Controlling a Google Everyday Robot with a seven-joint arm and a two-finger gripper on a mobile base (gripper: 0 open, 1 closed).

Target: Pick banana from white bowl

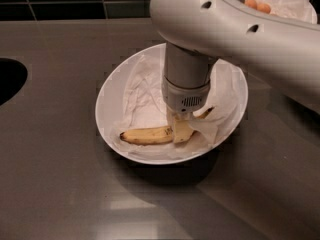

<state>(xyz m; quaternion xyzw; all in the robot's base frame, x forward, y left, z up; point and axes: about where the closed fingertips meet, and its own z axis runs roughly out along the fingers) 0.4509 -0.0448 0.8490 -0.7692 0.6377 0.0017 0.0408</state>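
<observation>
The banana (145, 135) lies in the front part of the white bowl (107, 104), on its crumpled white paper lining. It is yellow with brown blemishes, its left tip points left and its right end (207, 113) shows past the gripper. My gripper (184, 129) hangs straight down from the thick white arm (225, 29) and reaches into the bowl. It sits right at the middle of the banana and hides that part of it.
The bowl stands on a dark grey counter (60, 184). A dark sink opening (10, 79) lies at the left edge. A smaller white bowl with orange fruits (257, 5) stands at the back right, partly behind the arm. Dark tiles run along the back.
</observation>
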